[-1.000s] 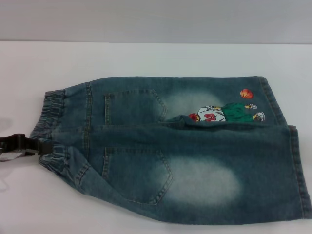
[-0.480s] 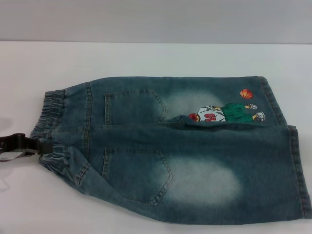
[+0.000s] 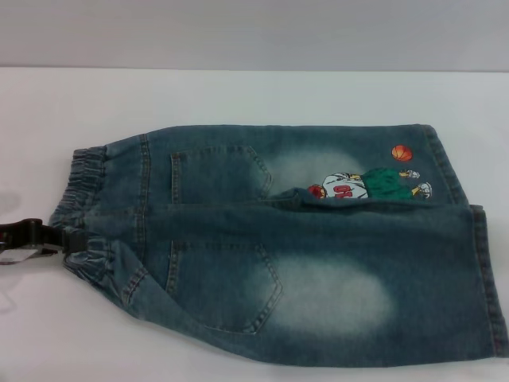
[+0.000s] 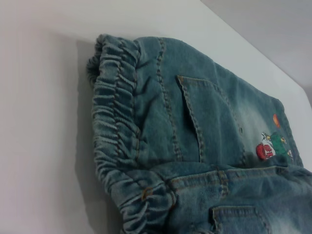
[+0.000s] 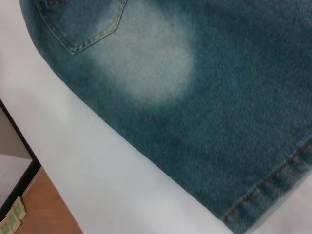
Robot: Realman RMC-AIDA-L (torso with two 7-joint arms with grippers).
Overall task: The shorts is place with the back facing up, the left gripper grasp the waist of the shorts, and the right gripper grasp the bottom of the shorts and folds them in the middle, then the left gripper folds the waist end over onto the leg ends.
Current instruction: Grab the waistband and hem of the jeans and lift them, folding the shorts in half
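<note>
The shorts (image 3: 302, 239) lie flat on the white table (image 3: 238, 95), back up, both back pockets showing. The ruffled waist of the shorts (image 3: 83, 183) points left, and the flat hemmed leg ends (image 3: 487, 278) point right. A cartoon player print (image 3: 358, 185) with an orange ball (image 3: 402, 153) sits on the far leg. My left gripper (image 3: 49, 235) lies low at the left edge, its tip against the near part of the waistband. The left wrist view looks along the waist (image 4: 114, 126). The right wrist view shows the near leg (image 5: 195, 87) and its hem (image 5: 273, 185); the right gripper is out of view.
The table's near edge (image 5: 19, 161) shows as a dark strip in the right wrist view, with a brown surface (image 5: 48, 209) beyond it. White tabletop surrounds the shorts on the far and left sides.
</note>
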